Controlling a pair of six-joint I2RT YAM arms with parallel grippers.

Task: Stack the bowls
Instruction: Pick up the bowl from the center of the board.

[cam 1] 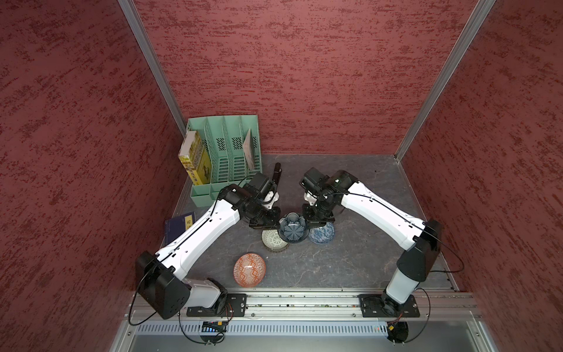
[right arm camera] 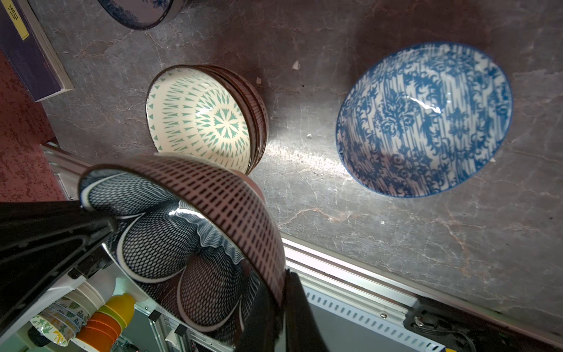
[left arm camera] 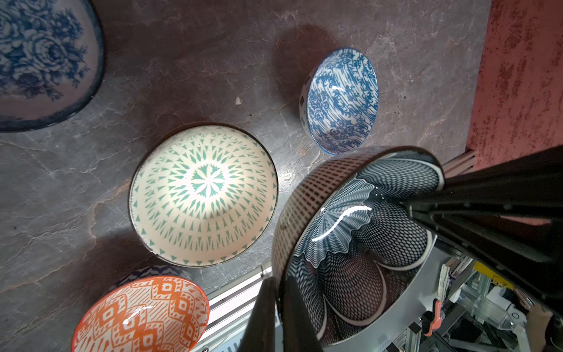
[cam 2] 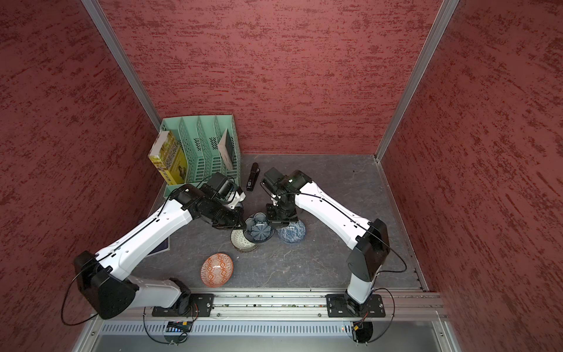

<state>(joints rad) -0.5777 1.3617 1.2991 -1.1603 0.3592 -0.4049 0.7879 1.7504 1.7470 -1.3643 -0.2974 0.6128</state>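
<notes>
The dark-blue flower-shaped bowl (cam 1: 293, 229) hangs above the table between my two arms. My left gripper (cam 1: 277, 226) is shut on its left rim, one finger inside and one outside, as the left wrist view shows (left arm camera: 278, 304). My right gripper (cam 1: 307, 225) is shut on the opposite rim (right arm camera: 281, 304). Below and to the left sits a cream lattice bowl (cam 1: 271, 240) on top of a short stack (right arm camera: 207, 119). A blue-white bowl (cam 1: 323, 236) stands under the right gripper. The orange-red bowl (cam 1: 249, 270) is near the front edge. Another blue-flowered bowl (left arm camera: 39, 61) shows only in the wrist views.
A green file organizer (cam 1: 227, 152) with a yellow book (cam 1: 195, 161) stands at the back left. A black stapler (cam 1: 276, 172) lies beside it. A purple book (cam 1: 179, 227) lies under the left arm. The metal rail (cam 1: 304, 301) runs along the front.
</notes>
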